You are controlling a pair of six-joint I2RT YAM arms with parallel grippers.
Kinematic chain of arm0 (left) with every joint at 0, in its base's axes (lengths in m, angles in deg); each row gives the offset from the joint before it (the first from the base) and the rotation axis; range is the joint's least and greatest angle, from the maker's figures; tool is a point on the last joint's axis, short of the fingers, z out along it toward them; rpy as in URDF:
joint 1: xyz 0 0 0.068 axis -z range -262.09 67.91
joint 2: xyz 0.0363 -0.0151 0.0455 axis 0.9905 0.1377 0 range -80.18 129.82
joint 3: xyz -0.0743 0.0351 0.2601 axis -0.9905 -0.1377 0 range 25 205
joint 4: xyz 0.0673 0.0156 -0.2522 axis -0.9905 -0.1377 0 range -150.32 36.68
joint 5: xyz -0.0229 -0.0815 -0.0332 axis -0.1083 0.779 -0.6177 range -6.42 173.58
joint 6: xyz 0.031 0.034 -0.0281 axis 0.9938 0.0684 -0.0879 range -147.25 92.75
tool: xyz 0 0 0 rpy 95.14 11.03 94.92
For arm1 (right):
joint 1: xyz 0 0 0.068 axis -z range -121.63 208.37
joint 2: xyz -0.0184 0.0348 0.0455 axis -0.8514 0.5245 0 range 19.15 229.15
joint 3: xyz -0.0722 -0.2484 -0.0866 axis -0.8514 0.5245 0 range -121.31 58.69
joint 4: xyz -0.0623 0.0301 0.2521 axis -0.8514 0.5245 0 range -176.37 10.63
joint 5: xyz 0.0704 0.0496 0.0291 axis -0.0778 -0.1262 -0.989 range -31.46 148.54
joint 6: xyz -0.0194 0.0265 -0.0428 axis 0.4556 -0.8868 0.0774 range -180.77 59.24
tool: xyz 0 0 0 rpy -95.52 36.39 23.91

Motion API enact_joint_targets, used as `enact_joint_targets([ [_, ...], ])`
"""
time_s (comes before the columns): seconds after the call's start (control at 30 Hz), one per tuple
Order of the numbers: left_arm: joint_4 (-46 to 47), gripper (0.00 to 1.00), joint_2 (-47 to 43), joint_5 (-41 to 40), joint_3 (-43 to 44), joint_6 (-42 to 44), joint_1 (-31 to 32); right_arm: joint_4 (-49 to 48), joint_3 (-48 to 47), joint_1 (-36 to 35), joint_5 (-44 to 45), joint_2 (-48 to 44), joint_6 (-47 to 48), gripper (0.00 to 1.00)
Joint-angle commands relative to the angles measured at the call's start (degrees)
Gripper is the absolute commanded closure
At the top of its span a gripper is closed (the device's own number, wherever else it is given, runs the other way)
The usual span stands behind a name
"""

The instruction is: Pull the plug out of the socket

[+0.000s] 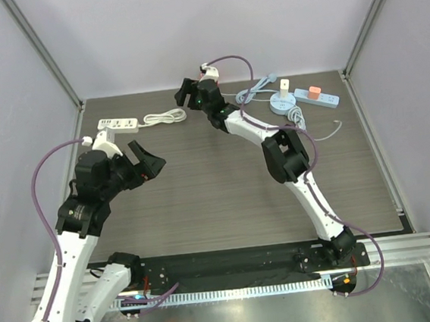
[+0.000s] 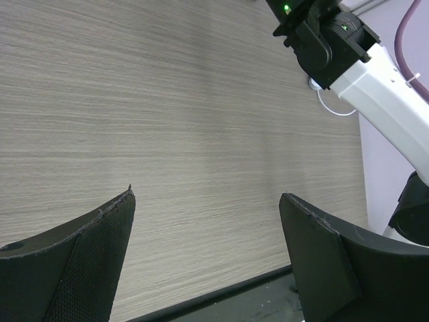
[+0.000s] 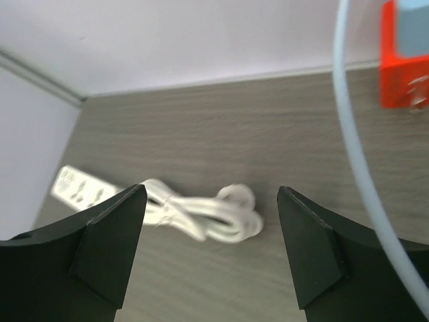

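A blue power strip (image 1: 323,99) lies at the back right with an orange plug (image 1: 314,91) in it. A cream plug (image 1: 285,86) stands on a round blue socket (image 1: 280,105) beside it. My right gripper (image 1: 184,94) is open and empty, at the back centre, well left of both. In the right wrist view it (image 3: 211,194) hangs over a coiled white cord (image 3: 214,215), with a red and blue box at the top right. My left gripper (image 1: 148,161) is open and empty over bare table at the left, as the left wrist view (image 2: 208,201) also shows.
A white power strip (image 1: 116,124) with its coiled cord (image 1: 165,118) lies at the back left. A light blue cable (image 1: 258,90) loops near the round socket and crosses the right wrist view (image 3: 355,168). The right arm (image 2: 362,60) shows in the left wrist view. Walls enclose three sides.
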Motion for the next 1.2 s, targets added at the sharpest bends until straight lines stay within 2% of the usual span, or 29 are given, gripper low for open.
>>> enact_joint_targets([
  [0.0, -0.26, 0.11, -1.33, 1.33, 0.44, -0.52, -0.18, 4.94, 0.66, 1.78, -9.59, -6.70, -9.47, 0.15],
  [0.03, -0.34, 0.11, -1.25, 1.42, 0.62, -0.61, -0.18, 5.03, 0.67, 2.31, -15.43, -6.88, -12.27, 0.15],
  [0.1, -0.26, 0.11, -1.07, 1.86, 0.79, -0.52, -0.18, 3.55, 0.67, 4.41, -20.04, -6.79, -16.41, 0.11],
  [0.13, -0.08, 0.11, -0.90, 2.04, 0.79, -0.43, -0.18, 2.67, 0.40, 5.21, -25.19, -6.10, -18.61, 0.10],
  [0.17, -0.17, 0.10, -0.81, 2.12, 0.88, -0.52, -0.18, 1.44, 0.31, 6.09, -27.60, -5.57, -25.15, 0.08],
  [0.23, 0.01, 0.09, -0.63, 2.56, 0.97, -0.61, -0.18, -3.92, -1.26, 7.94, -35.57, -3.38, -30.38, 0.01],
  [0.37, -0.25, 0.08, -0.63, 2.83, 0.79, -0.70, -0.18, -7.17, -7.76, 9.17, -44.89, 1.89, -40.75, 0.00],
  [0.4, -0.17, 0.08, -0.72, 2.74, 0.79, -0.70, -0.09, -11.27, -8.55, 9.43, -46.33, 3.04, -46.78, 0.00],
  [0.5, -0.08, 0.08, -0.90, 2.57, 0.62, -0.78, -0.18, -9.04, -11.46, 9.35, -48.89, 4.02, -48.16, 0.00],
  [0.63, 0.01, 0.08, -0.90, 2.83, 0.44, -1.22, -0.18, -16.92, -4.36, 8.73, -51.87, 0.51, -55.16, 0.00],
  [0.73, 0.09, 0.08, -0.90, 3.00, 0.27, -1.31, -0.18, -20.71, 1.69, 8.12, -53.02, -2.74, -58.17, 0.00],
  [0.93, 0.10, 0.07, -1.16, 3.62, -0.17, -1.66, -0.26, -23.18, 12.69, 7.59, -53.01, -8.80, -57.83, 0.00],
  [1.17, -1.13, 0.07, -2.56, 3.18, -0.35, -1.93, -0.18, -17.65, 12.71, 5.22, -57.06, -13.37, -51.33, 0.00],
])
